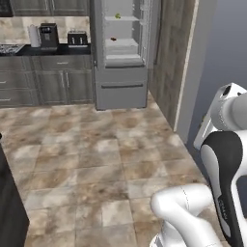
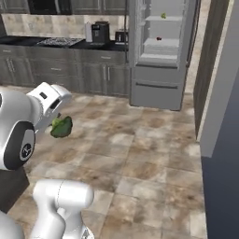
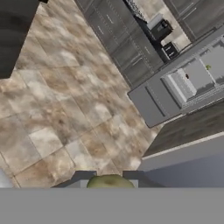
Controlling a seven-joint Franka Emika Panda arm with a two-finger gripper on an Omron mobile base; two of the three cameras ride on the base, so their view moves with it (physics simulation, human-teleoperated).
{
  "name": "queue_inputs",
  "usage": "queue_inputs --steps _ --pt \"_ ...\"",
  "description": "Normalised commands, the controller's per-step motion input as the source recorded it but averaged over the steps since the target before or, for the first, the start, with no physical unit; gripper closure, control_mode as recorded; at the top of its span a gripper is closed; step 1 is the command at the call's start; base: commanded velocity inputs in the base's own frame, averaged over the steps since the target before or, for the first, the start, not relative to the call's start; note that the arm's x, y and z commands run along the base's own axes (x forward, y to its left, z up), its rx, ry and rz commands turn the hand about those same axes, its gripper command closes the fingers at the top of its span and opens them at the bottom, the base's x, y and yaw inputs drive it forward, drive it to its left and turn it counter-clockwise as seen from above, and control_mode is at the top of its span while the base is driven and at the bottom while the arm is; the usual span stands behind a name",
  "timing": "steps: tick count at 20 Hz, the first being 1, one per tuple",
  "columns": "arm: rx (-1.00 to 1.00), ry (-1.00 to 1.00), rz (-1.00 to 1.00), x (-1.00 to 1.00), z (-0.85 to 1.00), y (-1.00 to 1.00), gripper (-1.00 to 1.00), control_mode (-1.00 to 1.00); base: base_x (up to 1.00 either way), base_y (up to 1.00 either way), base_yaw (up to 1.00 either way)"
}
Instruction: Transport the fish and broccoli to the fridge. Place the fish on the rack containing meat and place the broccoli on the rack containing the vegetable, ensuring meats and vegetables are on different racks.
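The gripper (image 2: 59, 122) is clenched on the broccoli (image 2: 61, 126), carried above the floor well short of the open fridge (image 1: 120, 48) at the far end, so racking it appears left to do.

Both base views face the distant open fridge (image 1: 120, 38) from the front.

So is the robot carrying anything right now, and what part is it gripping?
Yes, the broccoli. The gripper is shut on it, with the pale stalk showing between the fingers. The part of the broccoli they pinch is the stalk.
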Motion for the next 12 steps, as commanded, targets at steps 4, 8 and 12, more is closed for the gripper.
queue_inputs --steps 4,8,12 --pt "0.00 0.00 0.00 0.00 0.00 0.00 1.00 1.00 1.00 -0.32 0.01" --pt "0.00 0.00 0.00 0.00 0.00 0.00 1.00 1.00 1.00 -0.03 0.00" --pt "0.00 0.00 0.00 0.00 0.00 0.00 1.00 1.00 1.00 -0.01 0.00"
